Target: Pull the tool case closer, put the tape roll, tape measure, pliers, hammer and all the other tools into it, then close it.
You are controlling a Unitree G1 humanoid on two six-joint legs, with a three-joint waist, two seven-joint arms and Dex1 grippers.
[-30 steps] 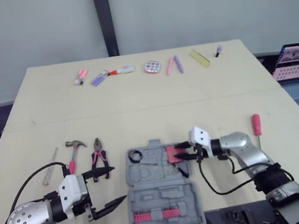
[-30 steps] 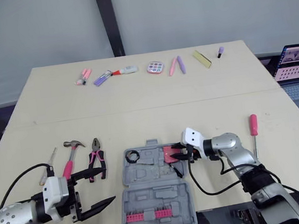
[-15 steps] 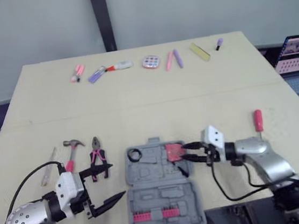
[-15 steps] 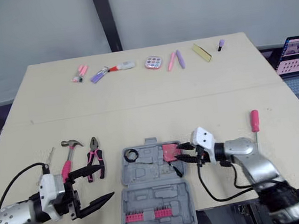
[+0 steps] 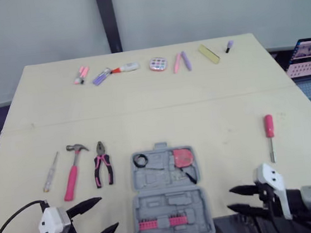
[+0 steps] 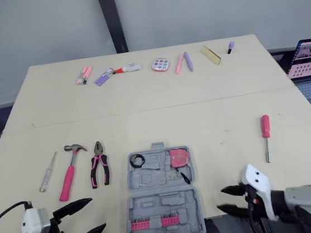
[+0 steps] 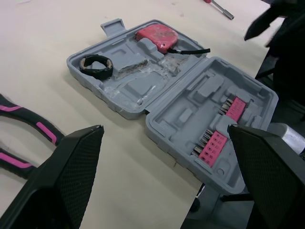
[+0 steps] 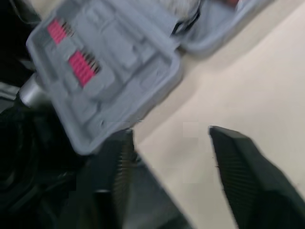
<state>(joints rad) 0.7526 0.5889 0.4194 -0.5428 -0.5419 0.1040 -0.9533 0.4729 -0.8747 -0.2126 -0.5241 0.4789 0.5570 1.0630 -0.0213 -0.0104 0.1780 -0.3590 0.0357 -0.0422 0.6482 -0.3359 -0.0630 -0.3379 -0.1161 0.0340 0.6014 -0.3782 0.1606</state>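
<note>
right gripper pulling back, fingers spread, empty | tape measure now sitting in tool case with tape roll | left gripper hanging open, empty | pliers, hammer waiting outside

My left gripper hangs spread at the near edge of the table, with bare tabletop between it and the open case. Just beyond it, 3 tools lie side by side with narrow gaps: pliers, hammer, thin screwdriver. My right gripper, also spread, has open table up to the pink screwdriver. Small things line the far edge.
</note>
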